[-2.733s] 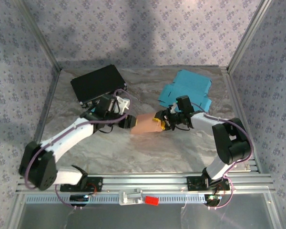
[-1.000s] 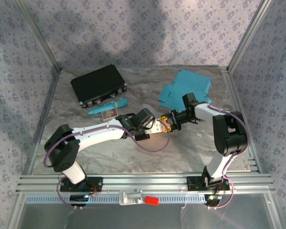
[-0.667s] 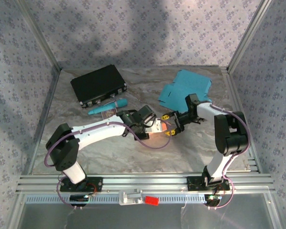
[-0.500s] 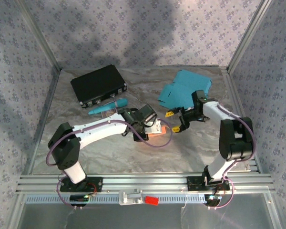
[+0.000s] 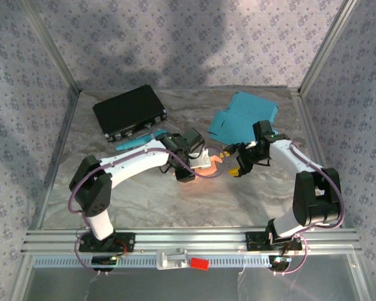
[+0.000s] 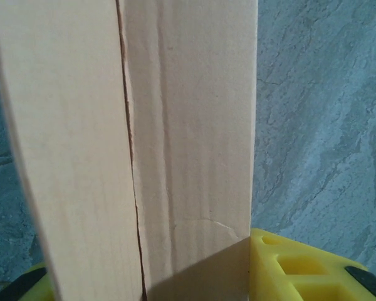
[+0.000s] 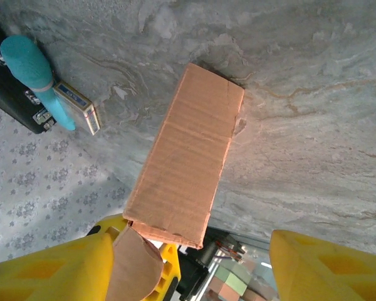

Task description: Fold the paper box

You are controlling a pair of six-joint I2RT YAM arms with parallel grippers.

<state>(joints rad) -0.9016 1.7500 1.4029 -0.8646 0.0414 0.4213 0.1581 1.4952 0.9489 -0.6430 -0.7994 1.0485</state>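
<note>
Currently my left jaws are clamping one end of the paper box, probably light and crushable; my right jaws are hanging released at its three o'clock.

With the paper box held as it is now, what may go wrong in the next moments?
1. Only the left gripper pinches the paper box, at one end. The long free end may sag or twist, and the seam along it, which looks split, may gape.
2. The right gripper is open beside the box. If it closes here, it may catch the loose flap next to its finger and crease it wrongly.
</note>
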